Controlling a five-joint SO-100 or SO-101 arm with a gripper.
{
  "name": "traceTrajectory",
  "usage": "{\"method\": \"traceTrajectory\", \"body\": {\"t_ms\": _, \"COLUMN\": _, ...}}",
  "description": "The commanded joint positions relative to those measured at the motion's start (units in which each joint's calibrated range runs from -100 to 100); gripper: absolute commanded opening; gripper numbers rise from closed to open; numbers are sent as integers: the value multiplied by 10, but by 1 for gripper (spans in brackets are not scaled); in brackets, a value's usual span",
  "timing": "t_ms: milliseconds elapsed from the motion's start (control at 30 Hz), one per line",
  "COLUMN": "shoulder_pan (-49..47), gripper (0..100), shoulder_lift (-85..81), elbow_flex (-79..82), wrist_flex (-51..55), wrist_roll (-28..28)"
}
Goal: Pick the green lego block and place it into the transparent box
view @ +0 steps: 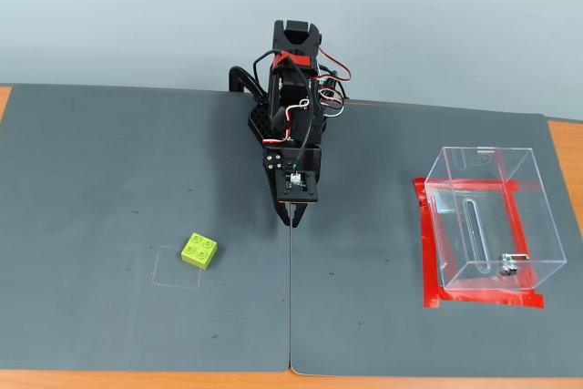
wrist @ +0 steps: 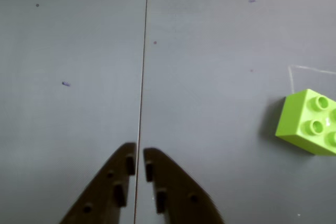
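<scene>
On the grey mat of the worktop (view: 109,161), left of the arm in the fixed view, I see the green lego block (view: 199,250) lying flat with its four studs facing up. It is square, so I can read no long axis from it; its edges sit turned a little against the mat's edges, one corner pointing toward the lower right of that view. It rests on the upper right corner of a faint pale square outline (view: 176,269) drawn on the mat. Through the wrist view the same block (wrist: 310,121) shows at the right edge, partly cut off by the frame, studs up, with a thin pale line (wrist: 310,70) running just above it.

My gripper (view: 291,217) hangs over the seam (view: 291,298) where the two mat halves meet, tips pointing down at the surface, well apart from the block. In the wrist view the gripper (wrist: 139,157) comes in from the bottom edge, and its jaws stand nearly closed, only a narrow gap between them, with nothing held; the seam (wrist: 143,66) runs straight up from that gap.

Off to the right in the fixed view stands the transparent box (view: 492,220), upright with its open top facing up, red tape (view: 428,252) framing its base. A slot shows in its near panel and a small metal fitting (view: 507,267) sits low at its front right. The box is well apart from both the arm and the block.
</scene>
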Motion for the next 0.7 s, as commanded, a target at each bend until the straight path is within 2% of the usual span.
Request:
{"method": "traceTrajectory", "body": {"t_ms": 0, "shoulder_pan": 3, "gripper": 2, "shoulder_lift": -8, "elbow_flex": 3, "wrist_flex": 1, "wrist_roll": -1}}
{"method": "traceTrajectory", "body": {"t_ms": 667, "shoulder_pan": 165, "gripper": 2, "shoulder_lift": -6, "elbow_flex": -45, "wrist_flex": 10, "wrist_roll": -1}}
